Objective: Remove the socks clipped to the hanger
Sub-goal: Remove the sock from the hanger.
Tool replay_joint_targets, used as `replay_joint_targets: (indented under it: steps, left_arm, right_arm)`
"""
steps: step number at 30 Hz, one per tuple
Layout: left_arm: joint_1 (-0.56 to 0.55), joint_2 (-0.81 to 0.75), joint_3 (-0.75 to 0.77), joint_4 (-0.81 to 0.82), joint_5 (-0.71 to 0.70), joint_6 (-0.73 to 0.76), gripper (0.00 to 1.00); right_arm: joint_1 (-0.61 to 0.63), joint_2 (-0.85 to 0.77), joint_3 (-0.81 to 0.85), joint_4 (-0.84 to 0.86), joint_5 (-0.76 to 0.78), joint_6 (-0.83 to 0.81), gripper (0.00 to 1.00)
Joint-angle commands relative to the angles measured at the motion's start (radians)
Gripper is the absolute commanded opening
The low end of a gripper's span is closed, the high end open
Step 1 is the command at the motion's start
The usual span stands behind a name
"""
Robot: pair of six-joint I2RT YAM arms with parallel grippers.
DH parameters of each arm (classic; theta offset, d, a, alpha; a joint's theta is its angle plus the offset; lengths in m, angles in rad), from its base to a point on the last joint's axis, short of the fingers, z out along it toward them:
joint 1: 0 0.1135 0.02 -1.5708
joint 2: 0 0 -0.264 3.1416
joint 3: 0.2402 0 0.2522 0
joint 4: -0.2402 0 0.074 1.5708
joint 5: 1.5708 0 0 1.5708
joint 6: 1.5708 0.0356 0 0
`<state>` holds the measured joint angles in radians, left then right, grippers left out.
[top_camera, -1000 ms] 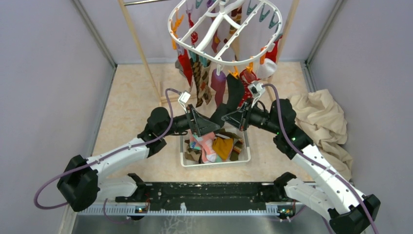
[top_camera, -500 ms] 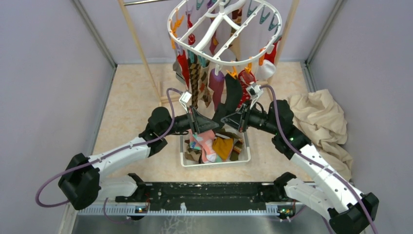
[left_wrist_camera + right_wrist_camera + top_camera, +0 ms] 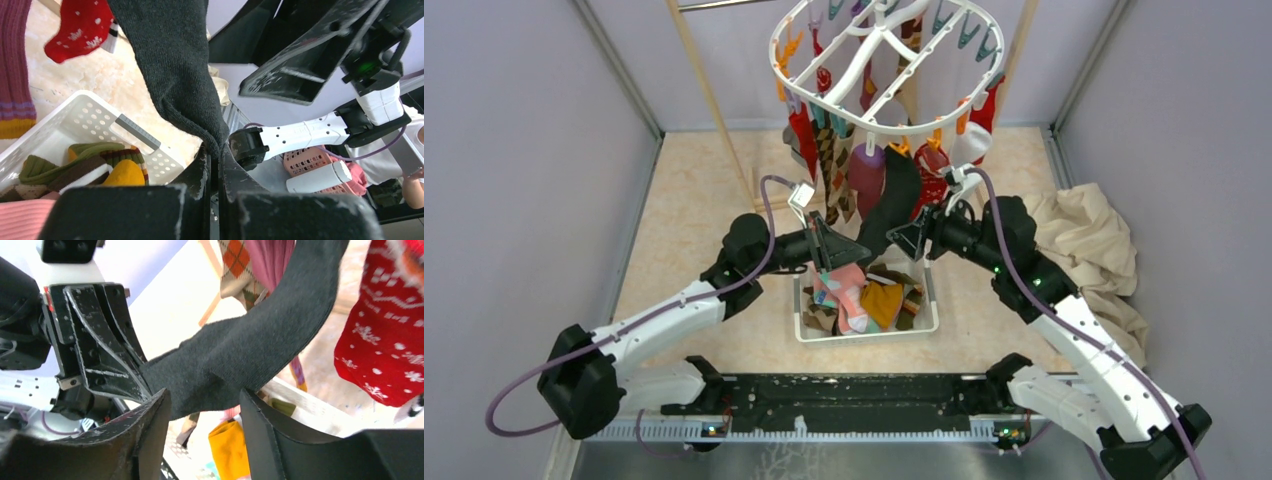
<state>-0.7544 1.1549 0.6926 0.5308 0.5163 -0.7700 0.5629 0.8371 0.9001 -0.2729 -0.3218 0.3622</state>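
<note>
The white oval hanger [image 3: 871, 55] hangs at the top with several socks clipped under it: red [image 3: 932, 170], purple [image 3: 867, 170], brown argyle [image 3: 834, 160] and a black sock [image 3: 894, 195]. The black sock [image 3: 175, 60] slants down from its clip. My left gripper [image 3: 215, 150] is shut on its lower tip, above the basket [image 3: 864, 250]. My right gripper [image 3: 205, 395] is open, and the black sock [image 3: 260, 340] passes just beyond its fingertips, apart from both. In the top view the right gripper [image 3: 914, 235] sits beside the sock's middle.
A white slotted basket [image 3: 864, 336] with several loose socks stands below both grippers. A beige cloth [image 3: 1084, 240] is heaped at the right wall. A wooden pole [image 3: 709, 100] of the rack slants at the back left. A red sock [image 3: 380, 350] hangs close behind the right gripper.
My left gripper closed on the black sock's tip. My right gripper, shut on that sock before, has opened and let it go, lifting slightly up and right.
</note>
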Motion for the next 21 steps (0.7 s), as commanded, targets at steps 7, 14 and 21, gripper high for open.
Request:
replay_joint_targets:
  steps: [7,14,21]
  left_arm:
    - [0.006,-0.020,0.185,-0.288,0.005,0.079,0.00]
    - [0.006,-0.038,0.249,-0.388,0.008,0.087,0.00]
    - [0.006,-0.046,0.295,-0.418,0.027,0.087,0.01]
  right_arm:
    - [0.006,-0.006,0.194,0.012,0.112,-0.113,0.56]
    - [0.006,0.103,0.316,0.013,0.178,-0.190,0.56]
    - [0.008,0.213,0.394,0.043,0.222,-0.221,0.56]
